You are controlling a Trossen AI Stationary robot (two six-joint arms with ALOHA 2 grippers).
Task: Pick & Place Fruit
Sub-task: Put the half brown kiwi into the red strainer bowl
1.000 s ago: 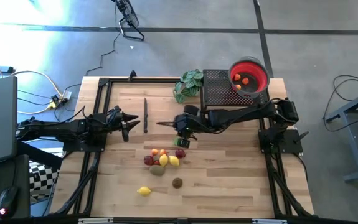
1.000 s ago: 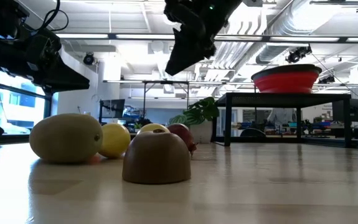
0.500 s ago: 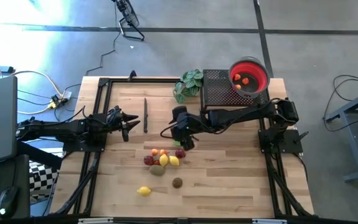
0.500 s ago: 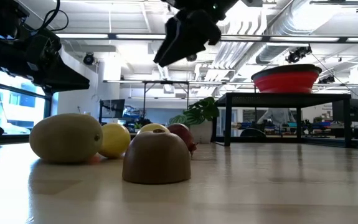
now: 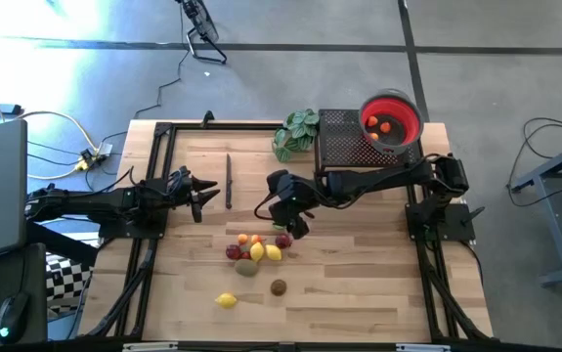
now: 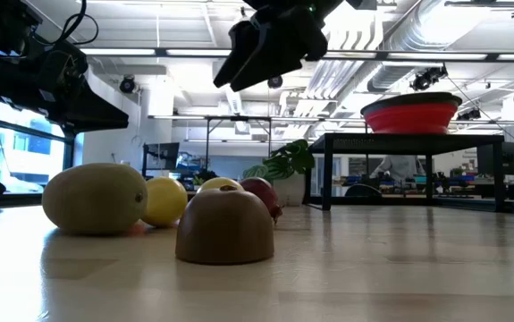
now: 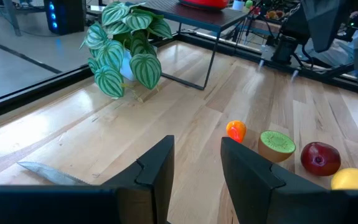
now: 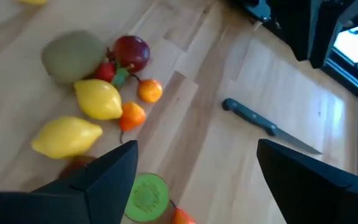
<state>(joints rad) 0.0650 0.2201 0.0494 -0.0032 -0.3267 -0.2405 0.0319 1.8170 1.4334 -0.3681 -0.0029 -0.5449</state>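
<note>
The right gripper (image 5: 282,217) hangs over the middle of the table (image 5: 359,284), just above the pile of fruit (image 5: 257,248). Its two fingers (image 8: 104,177) are wide apart and hold nothing. From its own camera you see the fruit below: a green-brown kiwi (image 8: 73,56), a dark red apple (image 8: 131,53), two yellow lemons (image 8: 98,99), small orange ones (image 8: 149,91) and a cut green half (image 8: 146,196).

The fruit sits in a small bunch near the middle of the table. One yellow lemon (image 5: 226,300) and one brown fruit (image 5: 278,286) lie apart from the bunch, closer to the front edge. From the low camera, the brown fruit (image 6: 225,227) is in front, with the kiwi (image 6: 96,199) beside it.

A red bowl (image 5: 391,120) stands on a black stand (image 5: 344,142) at the back right. A few small orange fruits are already in it. A green plant (image 5: 296,132) is just beside the stand.

The left gripper (image 5: 198,196) waits on the left side of the table. Its fingers (image 7: 155,171) have a small gap between them and hold nothing. A knife (image 5: 229,181) lies on the wood near it.
</note>
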